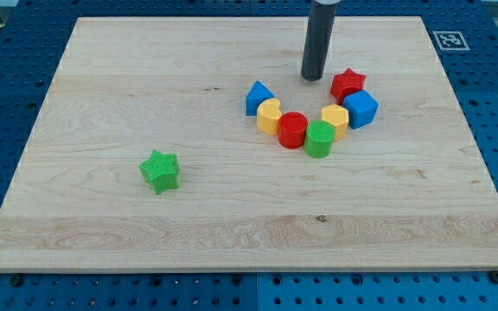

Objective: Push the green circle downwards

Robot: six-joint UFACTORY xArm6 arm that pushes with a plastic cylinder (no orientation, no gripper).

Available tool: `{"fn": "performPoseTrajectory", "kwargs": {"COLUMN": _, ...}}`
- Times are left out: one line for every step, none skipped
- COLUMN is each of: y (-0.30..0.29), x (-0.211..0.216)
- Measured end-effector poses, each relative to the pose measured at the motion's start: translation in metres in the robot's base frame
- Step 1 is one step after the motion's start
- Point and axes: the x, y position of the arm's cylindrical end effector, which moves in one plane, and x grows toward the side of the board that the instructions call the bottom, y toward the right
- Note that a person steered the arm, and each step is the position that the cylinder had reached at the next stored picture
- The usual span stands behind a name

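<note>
Green circle (320,138) touches red circle (292,130) and yellow block (335,118); my tip (312,78) holds nothing.

Showing as one straight rod (319,39), round in section and dark charcoal grey, nearly black. Wearing a smooth matte skin, catching a faint paler sheen down the side toward the view's left. Widening slightly into a thicker collar right at the view's top edge, getting cut off there by the frame. Running at an even width below the collar. Ending at my tip (313,79) in a blunt, flat-cut end, looking the same dark colour as the shaft.
</note>
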Motion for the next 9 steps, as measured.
{"fn": "performPoseTrajectory", "kwargs": {"y": 0.000, "x": 0.022}}
{"fn": "performPoseTrajectory", "kwargs": {"y": 0.000, "x": 0.031}}
{"fn": "performPoseTrajectory", "kwargs": {"y": 0.000, "x": 0.047}}
{"fn": "performPoseTrajectory", "kwargs": {"y": 0.000, "x": 0.048}}
{"fn": "performPoseTrajectory", "kwargs": {"y": 0.001, "x": 0.056}}
{"fn": "performPoseTrajectory", "kwargs": {"y": -0.001, "x": 0.073}}
{"fn": "performPoseTrajectory", "kwargs": {"y": -0.001, "x": 0.073}}
{"fn": "performPoseTrajectory", "kwargs": {"y": -0.001, "x": 0.086}}
{"fn": "performPoseTrajectory", "kwargs": {"y": -0.002, "x": 0.088}}
